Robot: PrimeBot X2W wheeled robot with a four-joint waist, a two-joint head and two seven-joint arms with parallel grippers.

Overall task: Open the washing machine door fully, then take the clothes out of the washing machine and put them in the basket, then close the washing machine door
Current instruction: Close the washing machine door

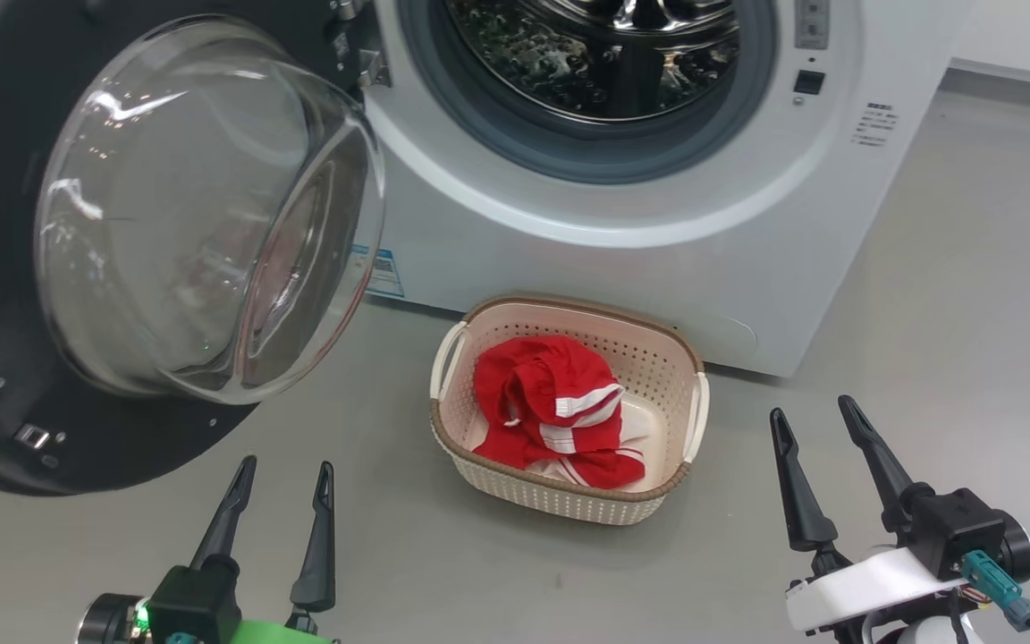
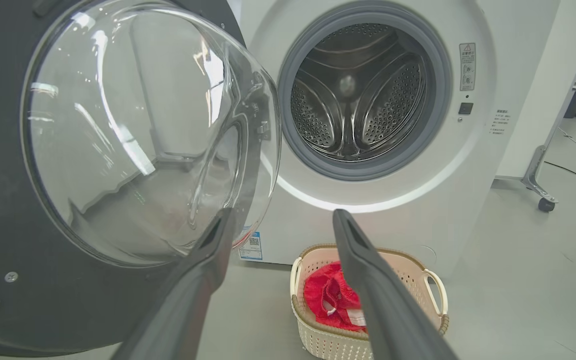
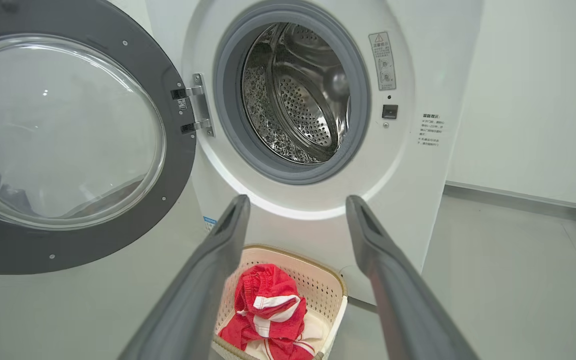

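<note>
Step in hand, as I read it: the last one, closing up.

Far left, at 9 o'clock of the head view, the washing machine door point(image 1: 198, 215) is swung wide, glass bulge facing the camera. Left gripper point(image 1: 288, 465) at 7 o'clock, below the door, fingers apart, empty. It looks best placed: get onto the black rim's free edge and push it round toward the hinge point(image 3: 198, 107).

Centre: the basket point(image 1: 569, 306) is on the floor just before the washing machine point(image 1: 658, 268), with the clothes point(image 1: 551, 402) bunched inside. The drum point(image 1: 604, 54) at 12 o'clock looks empty.

Right gripper point(image 1: 812, 407) at 4 o'clock, spread, empty, well apart from the basket.

In the way: the basket sits low under the opening, and I can't tell if the door's swing clears it. A wheeled stand leg point(image 2: 543, 175) off to the right is no obstacle.
</note>
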